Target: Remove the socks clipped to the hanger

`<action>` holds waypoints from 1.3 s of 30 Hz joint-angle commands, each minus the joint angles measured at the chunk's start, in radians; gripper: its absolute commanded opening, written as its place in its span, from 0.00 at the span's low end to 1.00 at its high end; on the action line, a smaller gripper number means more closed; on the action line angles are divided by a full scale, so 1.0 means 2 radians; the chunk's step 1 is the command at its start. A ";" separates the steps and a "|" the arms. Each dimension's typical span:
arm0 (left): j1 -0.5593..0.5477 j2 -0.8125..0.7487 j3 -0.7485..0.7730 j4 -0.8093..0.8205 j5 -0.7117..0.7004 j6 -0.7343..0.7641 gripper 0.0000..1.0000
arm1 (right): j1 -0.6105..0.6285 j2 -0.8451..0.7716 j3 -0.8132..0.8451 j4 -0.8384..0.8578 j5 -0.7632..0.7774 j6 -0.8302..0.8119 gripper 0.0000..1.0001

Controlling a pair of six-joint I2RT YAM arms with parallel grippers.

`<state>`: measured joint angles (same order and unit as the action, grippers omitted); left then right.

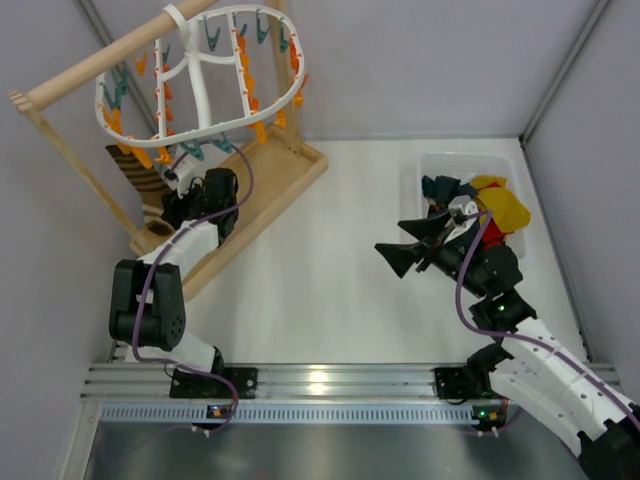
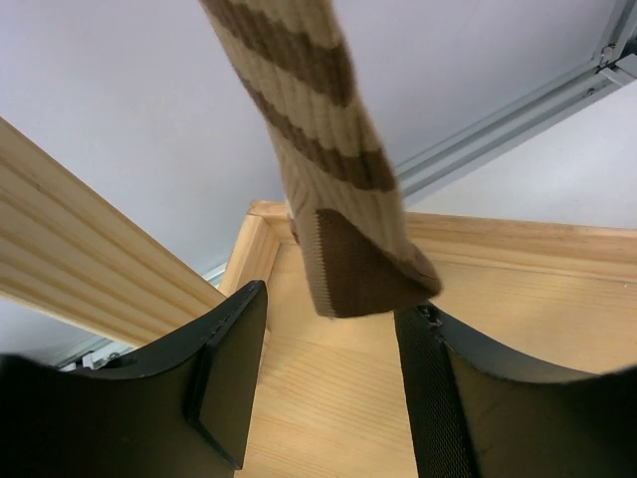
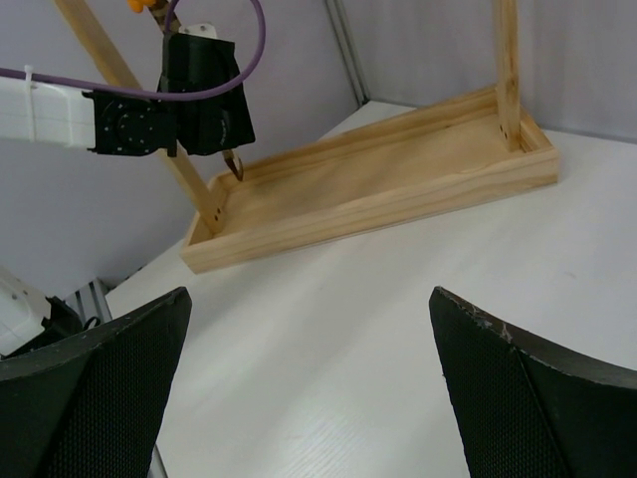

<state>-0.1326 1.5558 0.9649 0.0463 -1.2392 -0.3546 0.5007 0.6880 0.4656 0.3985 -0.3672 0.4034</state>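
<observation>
The white oval hanger (image 1: pixel 205 75) with orange and teal clips hangs from a wooden rod at the top left. One brown-and-cream striped sock (image 1: pixel 140 170) hangs from its near-left edge. In the left wrist view the sock's brown end (image 2: pixel 353 269) dangles between my left gripper's (image 2: pixel 328 368) open jaws, close to the right finger (image 2: pixel 438 398). The left gripper (image 1: pixel 172 205) is just below the hanger. My right gripper (image 1: pixel 410 248) is open and empty above the table, as the right wrist view (image 3: pixel 309 388) shows. Yellow, red and dark teal socks (image 1: pixel 495 205) lie in a clear bin.
The wooden stand's tray base (image 1: pixel 270 200) lies under the hanger, its posts and rod (image 1: pixel 110 65) around the left gripper; it also shows in the right wrist view (image 3: pixel 378 189). The clear bin (image 1: pixel 450 165) stands at the back right by the wall.
</observation>
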 commanded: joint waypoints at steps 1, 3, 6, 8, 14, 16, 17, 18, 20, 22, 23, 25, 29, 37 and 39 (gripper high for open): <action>0.000 -0.013 0.018 0.017 -0.012 0.022 0.58 | -0.006 -0.004 0.000 0.023 -0.012 0.000 1.00; 0.000 -0.007 0.031 0.017 -0.012 0.030 0.58 | -0.006 -0.006 0.000 0.023 -0.012 0.000 1.00; 0.000 -0.004 0.042 0.017 -0.013 0.038 0.58 | -0.006 -0.003 0.000 0.024 -0.013 0.001 1.00; 0.001 -0.005 0.051 0.017 -0.010 0.042 0.65 | -0.006 -0.001 0.000 0.025 -0.014 0.001 0.99; 0.010 0.000 0.077 0.024 -0.002 0.073 0.69 | -0.006 -0.002 0.000 0.026 -0.017 0.003 1.00; 0.015 0.001 0.083 0.024 0.003 0.077 0.67 | -0.006 -0.002 0.000 0.028 -0.017 0.003 0.99; 0.016 0.001 0.084 0.025 0.003 0.080 0.63 | -0.006 -0.001 0.000 0.028 -0.017 0.003 1.00; 0.016 0.001 0.084 0.024 0.004 0.080 0.58 | -0.006 -0.001 0.000 0.029 -0.017 0.004 0.99; 0.017 -0.002 0.081 0.024 0.008 0.075 0.51 | -0.006 -0.001 -0.001 0.029 -0.018 0.005 0.99; 0.016 -0.012 0.070 0.024 0.012 0.066 0.44 | -0.006 0.000 -0.002 0.031 -0.019 0.006 1.00; 0.016 -0.015 0.064 0.023 0.020 0.058 0.35 | -0.006 0.000 -0.002 0.032 -0.020 0.007 0.99; 0.013 -0.024 0.053 0.022 0.018 0.049 0.22 | -0.006 0.003 -0.002 0.035 -0.023 0.008 1.00; -0.018 -0.035 0.041 0.021 0.014 0.034 0.01 | -0.006 0.005 -0.003 0.042 -0.027 0.015 1.00; -0.088 -0.064 0.017 0.019 0.004 0.022 0.00 | -0.006 -0.005 0.003 0.031 -0.030 0.018 1.00; -0.115 -0.076 0.015 0.019 -0.013 0.031 0.00 | -0.006 -0.014 0.009 0.017 -0.027 0.018 1.00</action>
<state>-0.3069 1.4616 1.0058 0.0528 -1.2209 -0.2962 0.5007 0.6922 0.4644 0.4118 -0.4103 0.4366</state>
